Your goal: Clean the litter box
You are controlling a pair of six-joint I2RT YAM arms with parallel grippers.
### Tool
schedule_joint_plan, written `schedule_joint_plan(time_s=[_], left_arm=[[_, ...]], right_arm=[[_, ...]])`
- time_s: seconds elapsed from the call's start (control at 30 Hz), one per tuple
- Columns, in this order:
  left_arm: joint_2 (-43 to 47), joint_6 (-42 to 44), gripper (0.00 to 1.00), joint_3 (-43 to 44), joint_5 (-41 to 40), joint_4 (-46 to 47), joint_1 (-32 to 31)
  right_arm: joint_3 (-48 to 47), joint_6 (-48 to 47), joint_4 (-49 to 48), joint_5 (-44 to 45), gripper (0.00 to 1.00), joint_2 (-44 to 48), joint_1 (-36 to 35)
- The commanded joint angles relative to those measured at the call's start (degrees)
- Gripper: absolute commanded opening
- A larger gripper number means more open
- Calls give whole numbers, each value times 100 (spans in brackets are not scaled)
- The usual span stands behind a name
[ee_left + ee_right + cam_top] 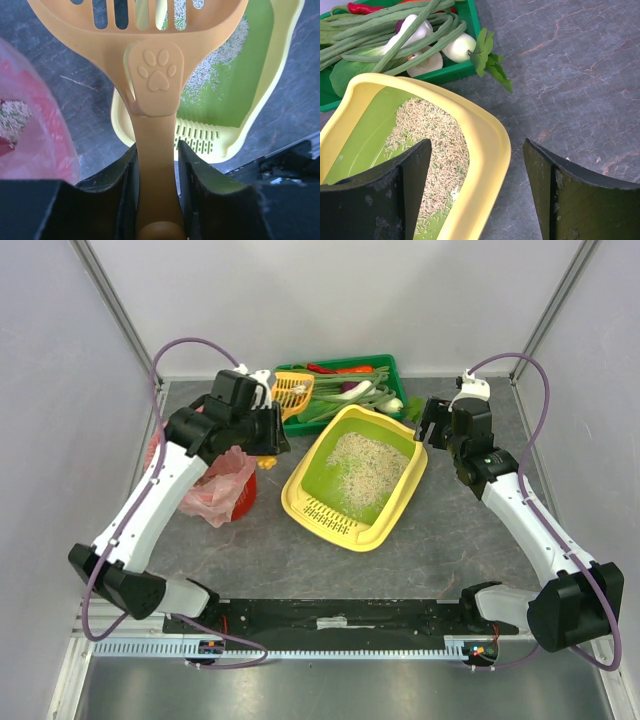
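Note:
The litter box [395,523] lies mid-table, yellow rim, lime-green inside, pale litter [365,465] in it, slotted ledge [330,515] at the near end. It also shows in the left wrist view [260,95] and the right wrist view [490,145]. My left gripper [272,400] is shut on the handle of an orange slotted scoop [155,75], held above the table left of the box; the scoop's head [292,390] is at the back. My right gripper [477,170] is open, its jaws astride the box's far right rim corner, above it.
A dark green crate of vegetables [388,368] stands behind the box, also in the right wrist view [447,75]. A red bin with a pink bag [222,488] sits to the left, under my left arm; the bag [30,135] holds some litter.

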State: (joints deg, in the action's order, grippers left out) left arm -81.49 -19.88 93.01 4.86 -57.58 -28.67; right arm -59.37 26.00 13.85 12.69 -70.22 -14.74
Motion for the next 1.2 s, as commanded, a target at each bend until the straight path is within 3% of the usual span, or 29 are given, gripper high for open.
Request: schedule_joint_plan(time_s=[0.0, 0.23, 0.7, 1.03, 1.17], left_arm=[[564, -1086, 2, -361, 427, 142, 291], [1276, -1650, 2, -1013, 867, 230, 871], [2286, -2670, 2, -1891, 1104, 440, 1275], [2542, -3302, 2, -2322, 1868, 1108, 2127], [2769, -4284, 2, -2795, 2334, 1872, 2392]], right_arm=[[31, 63, -154, -38, 82, 52, 24], [22, 63, -172, -117, 82, -10, 24], [93, 81, -172, -144, 82, 52, 24], [163, 72, -189, -117, 82, 175, 24], [224, 116, -172, -109, 82, 245, 33]])
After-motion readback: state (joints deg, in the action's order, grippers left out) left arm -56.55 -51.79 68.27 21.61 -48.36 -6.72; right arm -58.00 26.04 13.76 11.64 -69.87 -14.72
